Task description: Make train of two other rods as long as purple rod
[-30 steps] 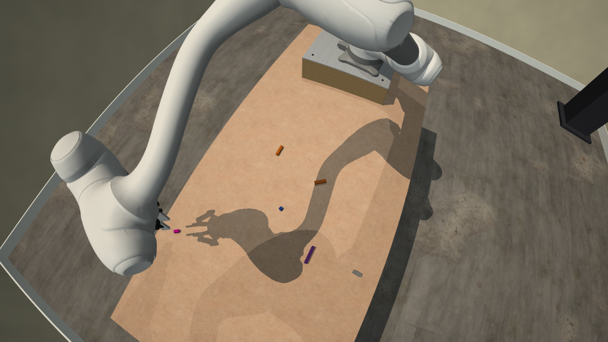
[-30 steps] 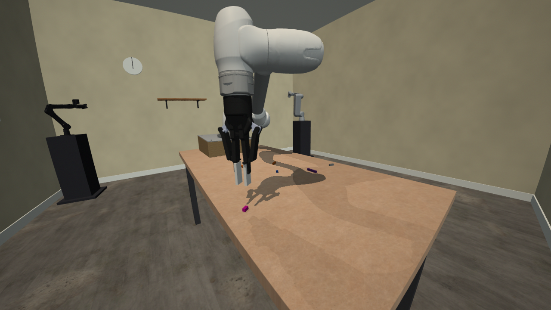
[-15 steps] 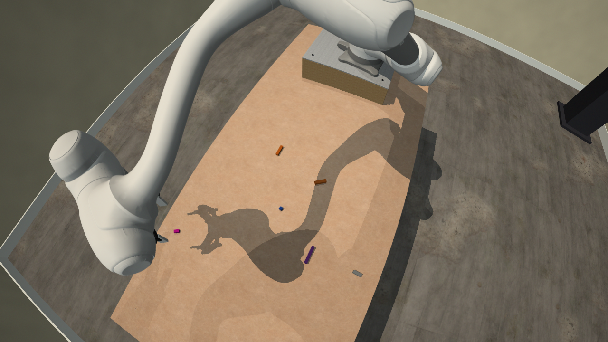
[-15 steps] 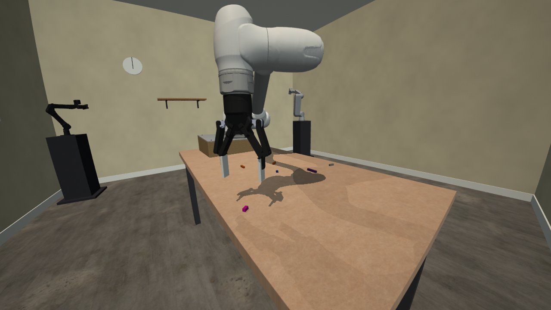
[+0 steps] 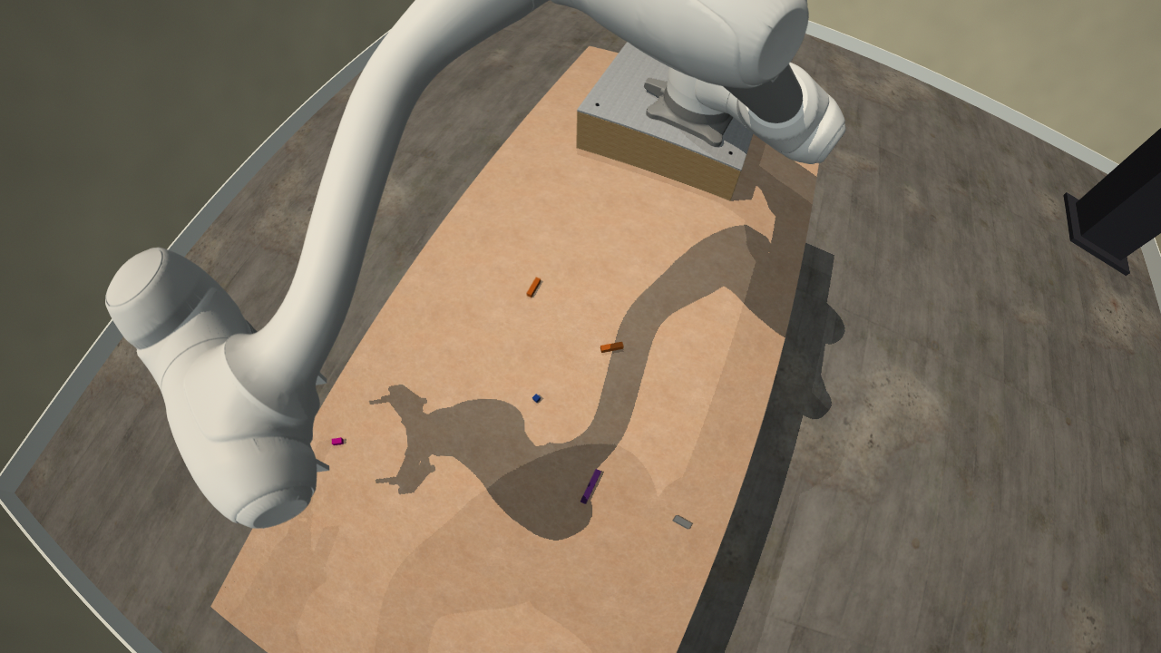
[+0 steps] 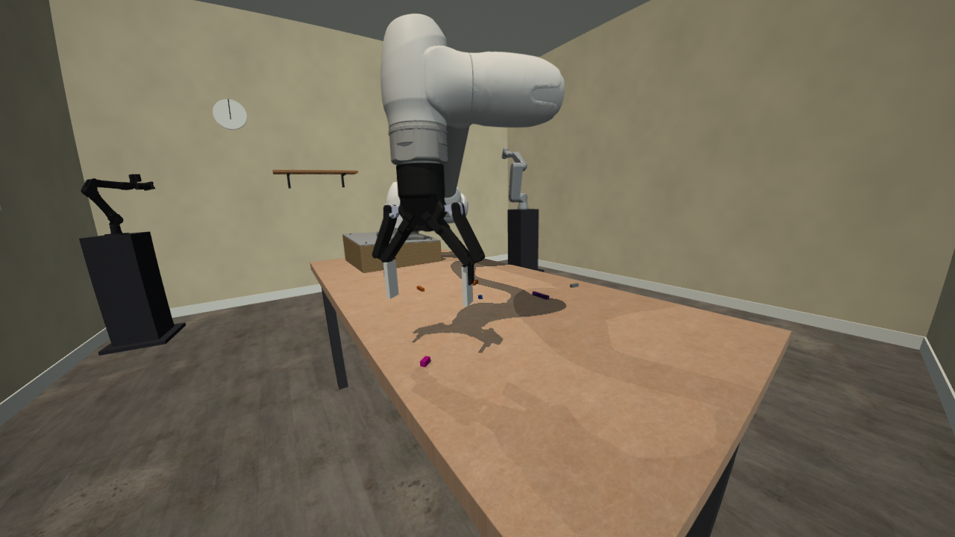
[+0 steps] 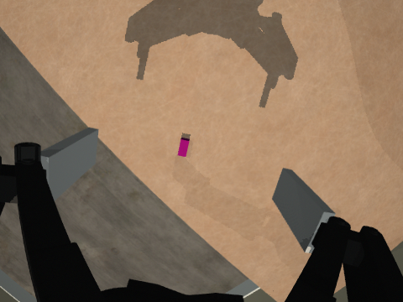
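The magenta rod point(image 5: 337, 441) lies flat on the table near its left edge; it also shows in the exterior view point(image 6: 425, 361) and in the wrist view point(image 7: 183, 147). My gripper point(image 6: 428, 292) hangs well above the table, wide open and empty; in the wrist view point(image 7: 191, 190) the magenta rod lies far below between the spread fingers. The purple rod point(image 5: 591, 485) lies in shadow toward the near right. Two orange rods point(image 5: 533, 287) point(image 5: 611, 347) lie apart in the middle. A blue rod point(image 5: 536, 397) and a grey rod point(image 5: 682, 521) lie separately.
The arm's base block point(image 5: 661, 133) stands at the table's far end. The table's left edge runs close to the magenta rod point(image 7: 112, 184). Black pedestals stand on the floor beside the table point(image 6: 127, 287).
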Controlling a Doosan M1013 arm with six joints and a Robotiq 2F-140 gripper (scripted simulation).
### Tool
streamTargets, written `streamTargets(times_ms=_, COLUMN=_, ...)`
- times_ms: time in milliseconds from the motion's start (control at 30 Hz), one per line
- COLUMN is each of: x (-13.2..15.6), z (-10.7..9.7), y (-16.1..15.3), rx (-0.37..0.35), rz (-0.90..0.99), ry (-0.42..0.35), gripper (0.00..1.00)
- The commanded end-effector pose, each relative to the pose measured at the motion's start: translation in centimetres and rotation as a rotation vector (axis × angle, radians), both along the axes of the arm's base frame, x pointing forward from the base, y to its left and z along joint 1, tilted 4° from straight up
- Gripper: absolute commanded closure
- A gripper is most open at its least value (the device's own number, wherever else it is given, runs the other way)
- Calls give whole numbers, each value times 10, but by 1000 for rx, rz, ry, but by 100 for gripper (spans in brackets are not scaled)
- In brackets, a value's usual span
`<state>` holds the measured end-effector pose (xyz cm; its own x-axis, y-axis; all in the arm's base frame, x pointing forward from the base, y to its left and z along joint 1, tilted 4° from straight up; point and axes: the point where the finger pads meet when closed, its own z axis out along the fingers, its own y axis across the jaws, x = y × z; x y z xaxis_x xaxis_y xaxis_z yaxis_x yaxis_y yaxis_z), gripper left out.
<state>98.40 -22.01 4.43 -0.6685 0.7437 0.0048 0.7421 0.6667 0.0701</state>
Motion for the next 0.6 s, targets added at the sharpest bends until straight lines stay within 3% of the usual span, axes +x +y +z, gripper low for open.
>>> streamTargets(times_ms=0, x=-21, z=2, y=36, rx=0, rz=-1, ry=-1, gripper=0)
streamTargets(times_ms=67, x=-21, z=2, y=36, rx=0, rz=-1, ry=-1, gripper=0)
streamTargets(times_ms=133, x=-42, z=3, y=68, rx=0, rz=-1, ry=-1, gripper=0)
streamTargets(times_ms=567, x=-143, z=1, y=175, rx=1, rz=-3, ry=-1, gripper=0)
